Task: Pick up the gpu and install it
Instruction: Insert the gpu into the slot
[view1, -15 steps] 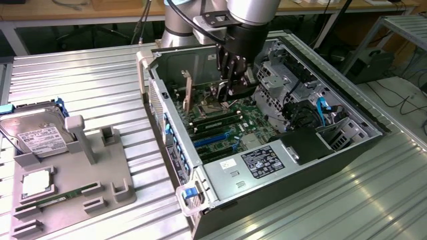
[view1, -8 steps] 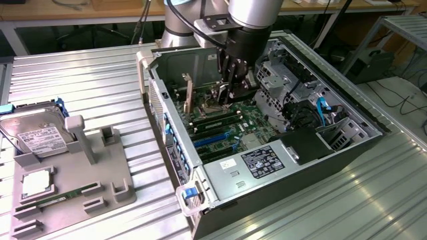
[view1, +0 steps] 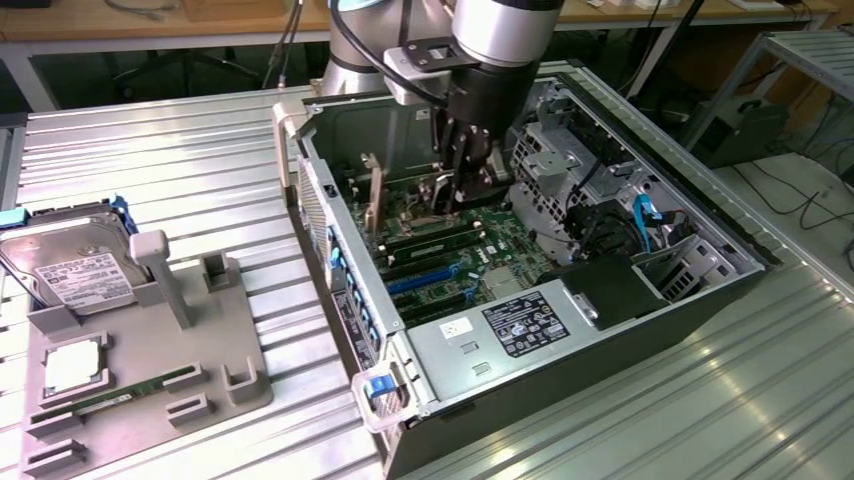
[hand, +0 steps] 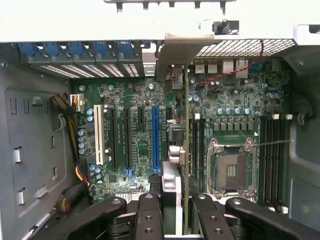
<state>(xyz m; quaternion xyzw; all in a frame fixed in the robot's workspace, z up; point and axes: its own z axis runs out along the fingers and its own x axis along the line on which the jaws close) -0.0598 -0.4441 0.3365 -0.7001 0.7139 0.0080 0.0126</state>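
My gripper (hand: 177, 202) is clamped on the gpu (hand: 185, 150), a thin, flat, dark expansion card that I see edge-on. One black finger (hand: 150, 215) presses each side of it. The card stands upright, running straight away from my fingers to its silver metal end bracket (hand: 176, 52), which sits against the pale rear wall of the case beside the row of vented slot covers (hand: 80, 70).

Under the card lies the green motherboard (hand: 135, 100). The card's edge stands between the long blue expansion slot (hand: 155, 135) on one side and the square silver processor socket (hand: 232, 172) on the other. Further off, past the blue slot, is a white slot (hand: 97, 135). I cannot tell whether the card's lower edge is seated in a slot.

From the exterior view, I reach down into the open black and silver tower computer case (view1: 694, 215), which lies on its side on a ridged metal table (view1: 174, 150). Well apart, towards the exterior view's left, a grey moulded holder (view1: 214, 360) carries a silver hard drive with a white label (view1: 80, 270) and a slim green memory stick (view1: 114, 395).
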